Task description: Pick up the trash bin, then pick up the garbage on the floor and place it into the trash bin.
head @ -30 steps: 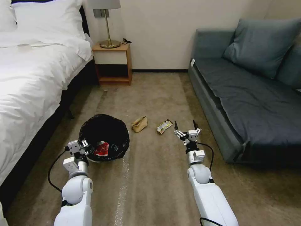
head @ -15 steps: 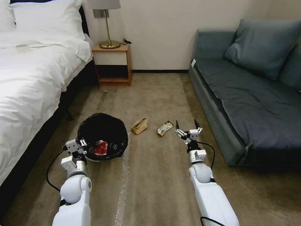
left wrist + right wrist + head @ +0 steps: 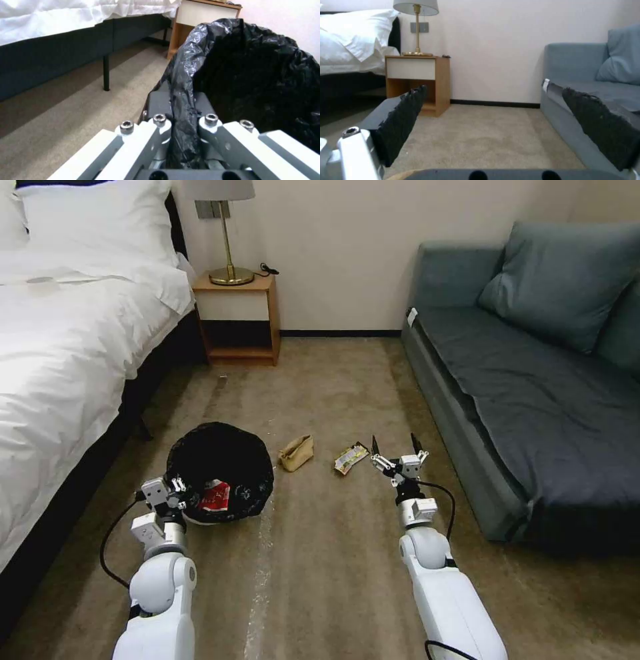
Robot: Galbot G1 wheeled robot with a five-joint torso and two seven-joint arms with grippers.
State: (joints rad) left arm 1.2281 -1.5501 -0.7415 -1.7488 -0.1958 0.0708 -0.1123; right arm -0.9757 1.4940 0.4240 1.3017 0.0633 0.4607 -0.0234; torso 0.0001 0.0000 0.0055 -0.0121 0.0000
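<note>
While the left gripper [image 3: 179, 488] clamps the bagged rim of the trash bin [image 3: 220, 471], the bin is at about eight o'clock from the middle of the head view, between the bed [image 3: 67, 353] and the litter on the carpet [image 3: 320, 553]. The left wrist view shows the two fingers [image 3: 158, 105] pressed together on a fold of the black bag liner [image 3: 253, 75], with the bag's dark mouth opening just past them. Inside the bin, a red snack packet [image 3: 215, 495] lies against the near wall.

At three o'clock from the bin, a tan paper bag [image 3: 297, 453] rests on the carpet, near the bin but apart from it. Further on at three o'clock lies a yellow-and-black wrapper [image 3: 351, 457], just beside the tips of the right gripper [image 3: 395, 445]. That gripper is spread wide and holds nothing; the right wrist view shows its two black padded fingers [image 3: 403, 120] standing well apart with bare carpet between them. The right arm [image 3: 440, 587] reaches straight forward from the lower edge of the head view, its wrist level and its fingers pointing toward twelve o'clock. The left arm [image 3: 160, 600] stretches forward likewise, a black cable looping beside its forearm.

Beyond the litter, at eleven o'clock, a wooden nightstand [image 3: 237, 320] with a brass lamp [image 3: 227, 233] stands against the wall. A grey-blue sofa [image 3: 533, 380] fills the side from one to four o'clock, with a cushion [image 3: 567, 280] at its back.
</note>
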